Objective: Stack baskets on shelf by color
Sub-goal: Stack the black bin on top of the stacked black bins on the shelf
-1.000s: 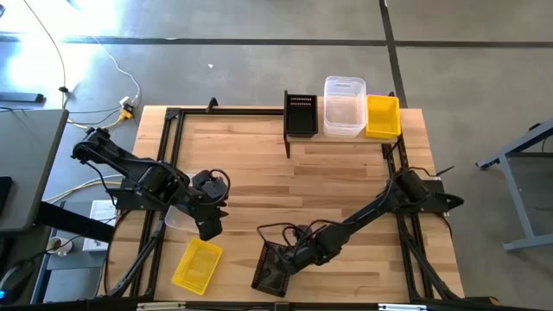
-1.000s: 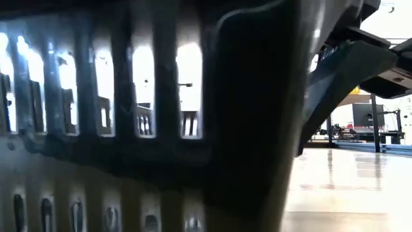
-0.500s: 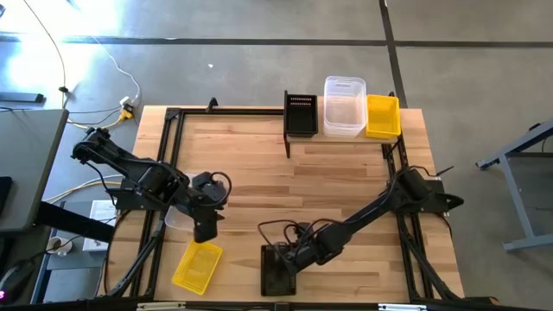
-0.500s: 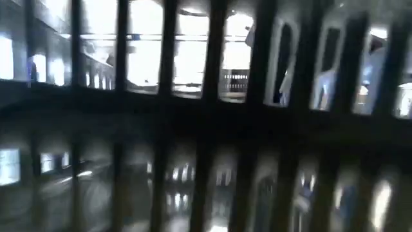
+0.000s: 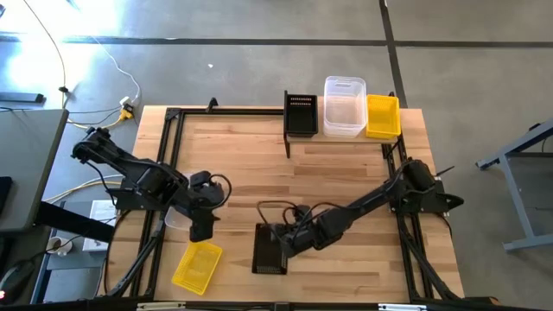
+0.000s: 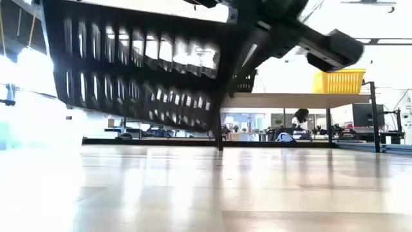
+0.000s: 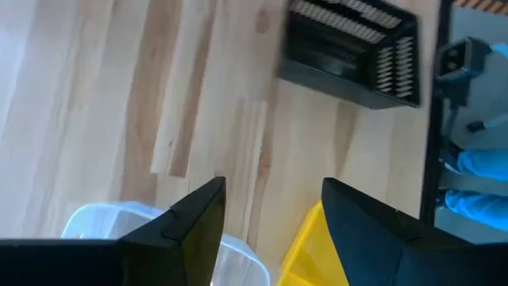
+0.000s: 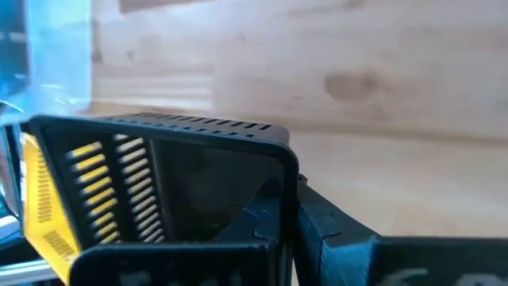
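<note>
Gripping the rim of a black basket point(image 5: 270, 250), the right gripper point(image 5: 290, 239) has its fingers pinched together on the basket's wall near the front edge of the table point(image 5: 259, 155); in the low view that basket point(image 6: 138, 67) hangs tilted, clear of the tabletop. The left gripper point(image 5: 200, 226) hovers at the near left with its fingers point(image 7: 190, 230) spread apart and nothing between them, high above a clear tub point(image 7: 119, 226) and a yellow basket point(image 5: 197, 266) lying on the table. At the far side stands the shelf point(image 5: 341, 138), a narrow wooden plank on a black frame, carrying three stacks in a row: a black basket stack point(image 5: 301, 114) on the left, a clear tub stack point(image 5: 344, 106) in the middle, and a yellow basket stack point(image 5: 383, 117) on the right.
</note>
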Action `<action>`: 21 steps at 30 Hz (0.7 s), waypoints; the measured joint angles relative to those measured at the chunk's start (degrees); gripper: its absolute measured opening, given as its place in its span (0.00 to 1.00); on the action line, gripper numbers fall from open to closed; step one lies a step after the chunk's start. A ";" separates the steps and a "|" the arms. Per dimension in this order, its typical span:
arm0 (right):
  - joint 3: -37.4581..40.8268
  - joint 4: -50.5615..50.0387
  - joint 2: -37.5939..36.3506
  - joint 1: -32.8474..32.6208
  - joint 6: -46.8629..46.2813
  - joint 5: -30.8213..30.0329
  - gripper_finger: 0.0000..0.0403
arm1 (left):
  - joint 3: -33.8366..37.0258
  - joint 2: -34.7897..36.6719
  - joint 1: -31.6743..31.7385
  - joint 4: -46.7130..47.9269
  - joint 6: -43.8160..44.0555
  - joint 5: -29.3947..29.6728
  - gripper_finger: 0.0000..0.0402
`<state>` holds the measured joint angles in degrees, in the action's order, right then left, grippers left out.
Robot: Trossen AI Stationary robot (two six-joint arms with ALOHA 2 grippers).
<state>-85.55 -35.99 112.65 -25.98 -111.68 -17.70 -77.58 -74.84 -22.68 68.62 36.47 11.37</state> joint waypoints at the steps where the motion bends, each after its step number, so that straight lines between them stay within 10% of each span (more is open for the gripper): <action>1: -0.41 -0.65 -0.25 0.45 0.91 -0.30 0.00 | 0.00 0.01 -0.49 -0.53 -0.69 0.06 0.50; 21: -20.08 -20.17 -0.54 15.18 26.66 -3.44 0.00 | 0.03 -4.66 -5.06 -6.33 -21.71 9.59 0.49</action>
<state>-105.63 -56.17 112.11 -10.80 -85.01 -21.15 -77.55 -79.49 -27.74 62.29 14.76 20.96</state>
